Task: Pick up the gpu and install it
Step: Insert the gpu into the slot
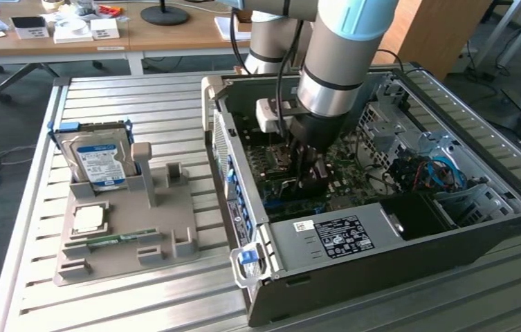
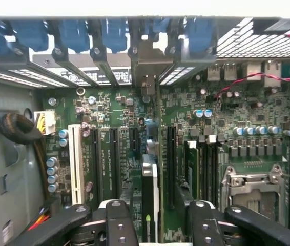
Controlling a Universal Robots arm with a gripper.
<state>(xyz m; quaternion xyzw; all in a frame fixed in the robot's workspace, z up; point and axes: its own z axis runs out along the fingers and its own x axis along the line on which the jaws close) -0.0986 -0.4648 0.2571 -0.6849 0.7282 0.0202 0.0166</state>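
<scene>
Black fingers [image 2: 119,225] standing apart now, one on either side of the gpu [image 2: 150,197], and from the wrist view neither one seems to be pressing on it. The gripper [image 1: 308,181] is deep inside the open computer case [image 1: 481,228], right down over the motherboard [image 2: 247,118]. The card stands on edge between the jaws, running up toward the row of rear slot openings with their blue latches [image 2: 73,33], its metal bracket end [image 2: 147,59] reaching up into one of those openings. It looks seated in a slot, though I can't tell whether it is fully home along its length.

For this step, I'd say what matters is clearance: jaws wide enough that nothing drags the card, and a straight path away from the board, with the white slot [image 2: 75,164] on one side and the long black slots [image 2: 170,164] on the other. A sideways nudge could lever the card.

Out on the slatted table, the grey holder [image 1: 140,235] carries the hard drive [image 1: 96,162] and a small memory stick [image 1: 113,240].
</scene>
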